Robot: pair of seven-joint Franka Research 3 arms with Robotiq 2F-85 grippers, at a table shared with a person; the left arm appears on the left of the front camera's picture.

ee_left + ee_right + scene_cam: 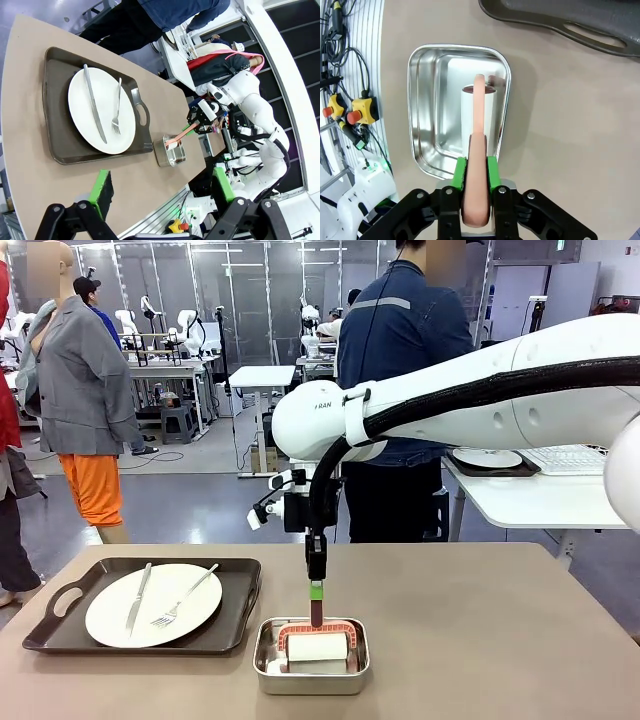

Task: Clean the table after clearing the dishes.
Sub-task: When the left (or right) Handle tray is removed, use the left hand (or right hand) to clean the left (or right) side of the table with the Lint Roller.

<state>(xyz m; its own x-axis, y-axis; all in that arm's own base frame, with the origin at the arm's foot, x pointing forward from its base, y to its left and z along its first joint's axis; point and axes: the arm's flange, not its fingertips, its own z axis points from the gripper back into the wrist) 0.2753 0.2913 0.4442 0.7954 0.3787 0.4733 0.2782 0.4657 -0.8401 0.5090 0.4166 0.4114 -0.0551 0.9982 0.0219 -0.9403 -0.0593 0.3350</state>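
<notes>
On the beige table (480, 640) at the left lies a dark tray (60, 635) holding a white plate (110, 615) with a knife (138, 598) and a fork (185, 598). A steel pan (265, 665) sits at the front middle with a white roller (318, 646) inside. My right gripper (316, 592) points straight down over the pan. In the right wrist view the right gripper (476, 172) is shut on the roller's pink handle (478, 115). My left gripper (162, 186) is open, pointing nearly sideways toward the tray (55, 125) and plate (80, 115), holding nothing.
A person in a dark blue jacket (400, 350) stands at the far edge, behind my right arm. A smaller white table (530, 500) at the right back carries a plate on a dark tray (487, 458) and a white wire dish rack. Bare tabletop lies right of the pan.
</notes>
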